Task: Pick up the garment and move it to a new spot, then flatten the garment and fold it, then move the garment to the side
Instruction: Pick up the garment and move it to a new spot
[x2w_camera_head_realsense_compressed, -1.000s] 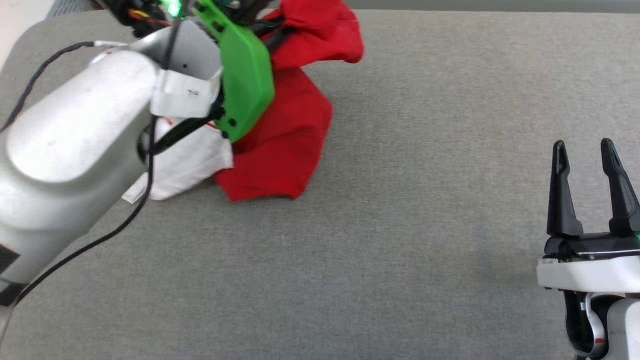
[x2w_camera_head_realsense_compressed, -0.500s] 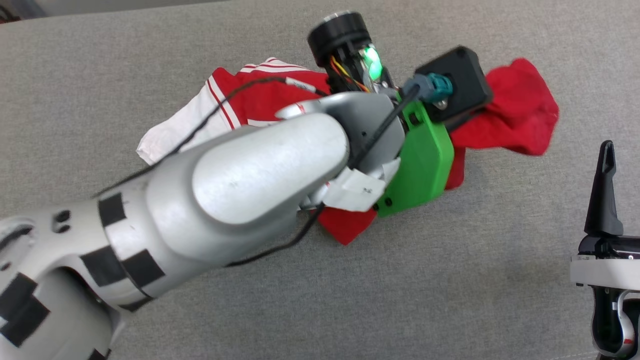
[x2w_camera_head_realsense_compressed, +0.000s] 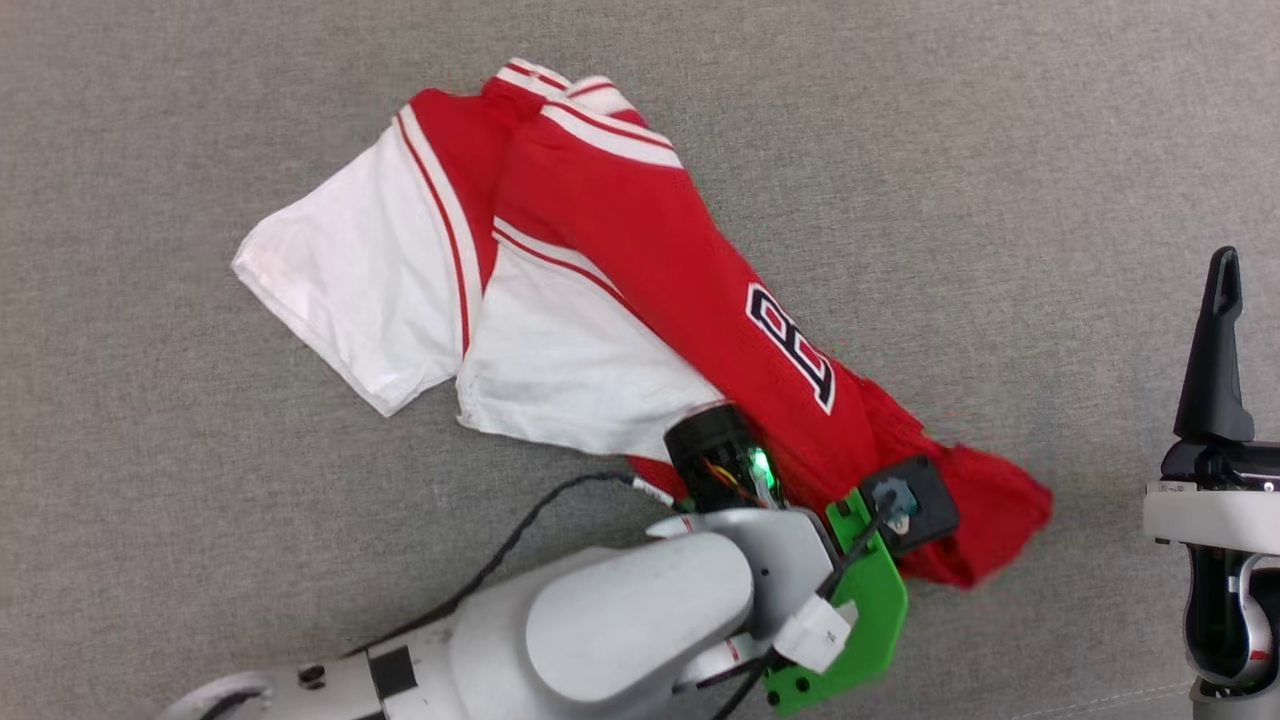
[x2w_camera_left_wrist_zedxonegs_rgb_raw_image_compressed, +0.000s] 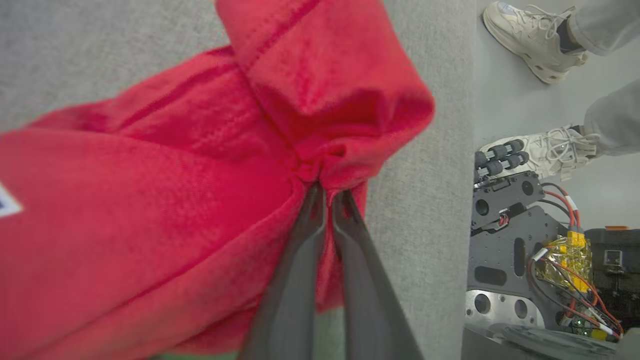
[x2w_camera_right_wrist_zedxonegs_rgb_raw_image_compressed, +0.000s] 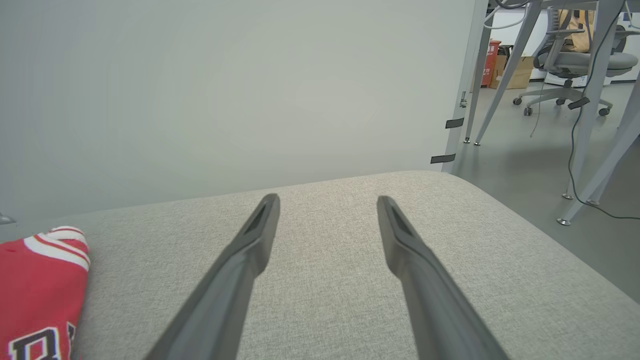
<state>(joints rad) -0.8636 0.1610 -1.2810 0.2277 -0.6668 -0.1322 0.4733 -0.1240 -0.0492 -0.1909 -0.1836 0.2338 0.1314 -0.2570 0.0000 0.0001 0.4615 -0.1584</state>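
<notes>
Left pincer (x2w_camera_left_wrist_zedxonegs_rgb_raw_image_compressed: 325, 192): fingers pressed together, pinching a bunch of red fabric at the hem end of the garment (x2w_camera_head_realsense_compressed: 640, 230). We can't tell whether that end is off the grey cushion (x2w_camera_head_realsense_compressed: 200, 550).

From the left pincer, the garment runs away up and to the left as a long, loosely rolled strip. Its collar end is farthest from the tips, and the white sleeves are spread flat to the left of the strip. A small red lump sits just right of the tips.

Right pincer (x2w_camera_right_wrist_zedxonegs_rgb_raw_image_compressed: 327, 200): fingers spread, holding nothing, well apart to the right of the left pincer and over bare cushion. The garment's striped trim is far to the left of its left finger.

Status, as we judge it:
- Pick and move: in hand. The grip is made, but most of the cloth lies on the cushion.
- Flatten: not done, body is rolled and creased.
- Fold: not done.
- Move to the side: not done.

Counts:
- garment: one
- white sleeves showing: two
- black number showing in the head view: one
- pincers: two
- shoes (x2w_camera_left_wrist_zedxonegs_rgb_raw_image_compressed: 530, 40) of a person, on the floor past the cushion edge to the right of the left pincer: two
</notes>
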